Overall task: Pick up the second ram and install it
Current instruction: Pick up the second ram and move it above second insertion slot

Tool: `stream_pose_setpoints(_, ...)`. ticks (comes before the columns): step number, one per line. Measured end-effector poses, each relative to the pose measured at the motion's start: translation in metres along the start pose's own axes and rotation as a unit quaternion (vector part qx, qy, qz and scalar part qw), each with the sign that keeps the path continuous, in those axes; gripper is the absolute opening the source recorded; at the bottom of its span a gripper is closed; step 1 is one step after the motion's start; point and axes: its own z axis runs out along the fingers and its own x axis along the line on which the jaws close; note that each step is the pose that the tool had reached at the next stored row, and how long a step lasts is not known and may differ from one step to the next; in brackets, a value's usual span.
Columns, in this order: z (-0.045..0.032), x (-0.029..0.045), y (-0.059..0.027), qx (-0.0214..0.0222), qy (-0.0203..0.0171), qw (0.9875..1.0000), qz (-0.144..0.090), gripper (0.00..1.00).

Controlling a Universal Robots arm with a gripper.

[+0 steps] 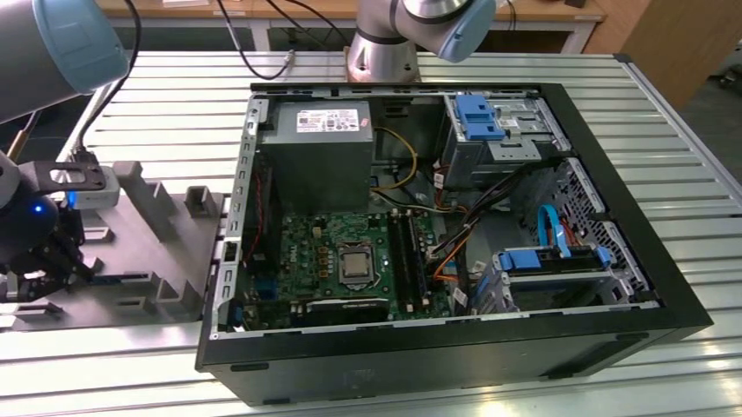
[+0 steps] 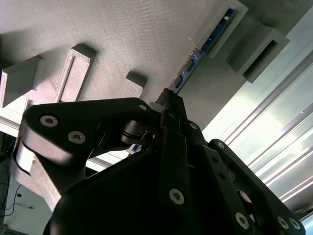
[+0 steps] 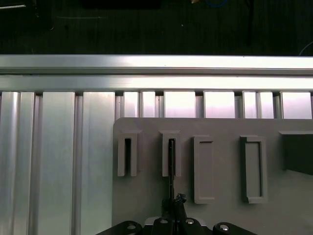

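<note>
The second ram (image 2: 205, 46) is a thin blue-green board standing on edge in a slot of the grey holder plate (image 2: 122, 34). In the first wrist view the second ram (image 3: 171, 164) shows edge-on as a dark line running from a narrow slot toward me. My gripper (image 2: 168, 98) has its black fingers drawn together on the board's near end. In the exterior view the gripper (image 1: 44, 261) hangs low over the holder plate (image 1: 156, 248) at the exterior view's left, with the ram (image 1: 116, 280) beside it.
An open computer case (image 1: 440, 356) lies right of the holder, with the motherboard's black memory slots (image 1: 406, 252), processor socket (image 1: 354, 265) and power supply (image 1: 315, 156). Raised grey blocks (image 1: 139, 195) stand on the holder. The slatted metal table (image 1: 649, 130) lies underneath.
</note>
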Motion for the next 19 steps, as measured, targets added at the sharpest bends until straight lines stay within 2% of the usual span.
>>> stream_pose_setpoints(4, -0.0004, -0.0002, 0.0000, 0.0000, 0.0000, 1.0000, 0.000, 0.11)
stream_pose_setpoints(9, -0.0048, -0.0004, 0.0002, 0.0001, -0.0001, 1.0000, 0.000, 0.11)
stream_pose_setpoints(19, -0.0059, -0.0004, 0.0003, 0.0000, 0.0000, 1.0000, 0.000, 0.11)
